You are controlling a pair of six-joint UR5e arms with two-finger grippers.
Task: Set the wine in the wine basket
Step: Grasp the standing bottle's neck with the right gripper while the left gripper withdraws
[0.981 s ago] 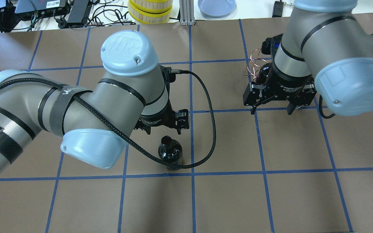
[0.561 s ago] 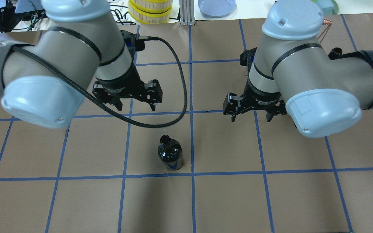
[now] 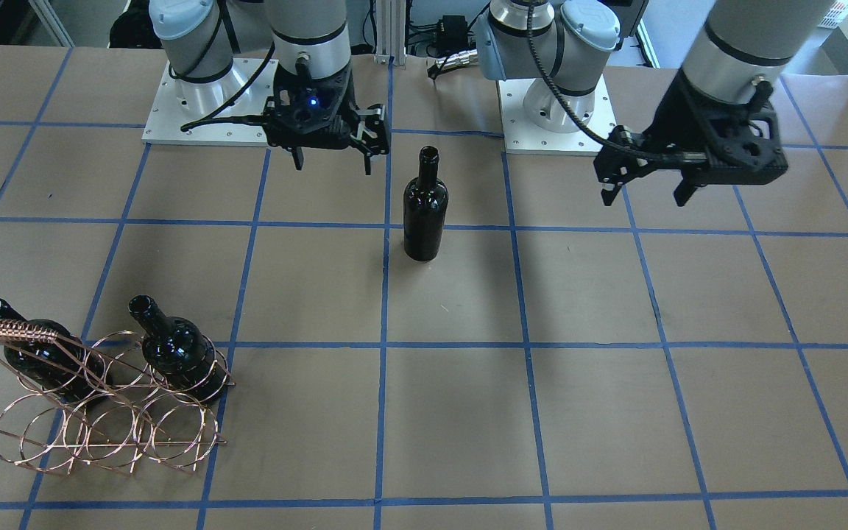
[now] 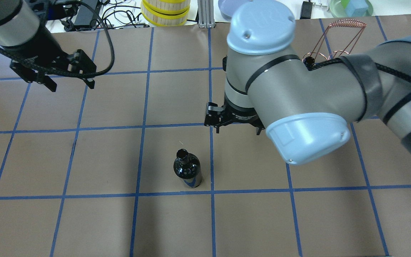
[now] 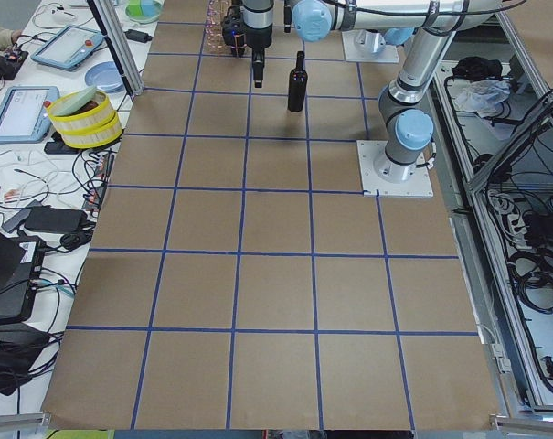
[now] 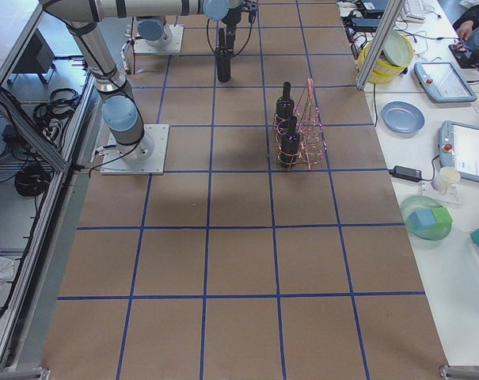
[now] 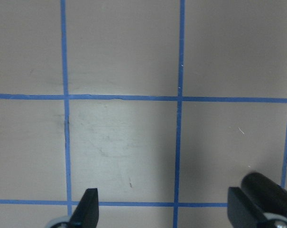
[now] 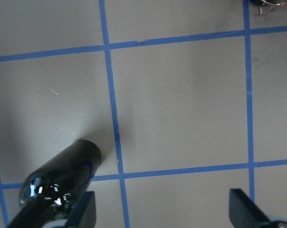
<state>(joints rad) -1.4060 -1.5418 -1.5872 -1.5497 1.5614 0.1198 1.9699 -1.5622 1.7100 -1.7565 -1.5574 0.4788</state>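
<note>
A glossy near-black wine bottle (image 4: pixel 187 171) stands upright and alone near the table's middle (image 3: pixel 425 206). The copper wire wine basket (image 3: pixel 100 412) sits at the far right of the overhead view, where its handle (image 4: pixel 346 25) shows. Two look-alike bottles (image 3: pixel 174 350) (image 3: pixel 41 353) lie in its rings. My right gripper (image 4: pixel 237 132) (image 3: pixel 332 168) is open and empty, above the table just beyond and right of the standing bottle. Its wrist view shows the bottle (image 8: pixel 62 175) at lower left. My left gripper (image 4: pixel 71 85) (image 3: pixel 645 199) is open and empty, far left of the bottle.
A stack of yellow-rimmed wooden boxes (image 4: pixel 165 10), a blue plate (image 4: pixel 227 5), a green bowl (image 4: pixel 351 5) and cables (image 4: pixel 84 14) lie beyond the table's far edge. The two arm bases (image 3: pixel 207 103) (image 3: pixel 556 110) stand at the robot's side. My right arm's elbow (image 4: pixel 305 139) hangs over the mat's right half.
My left gripper has moved away from the standing bottle to the far left. My right gripper has moved from the basket leftwards to near the bottle. The bottle has not moved.
</note>
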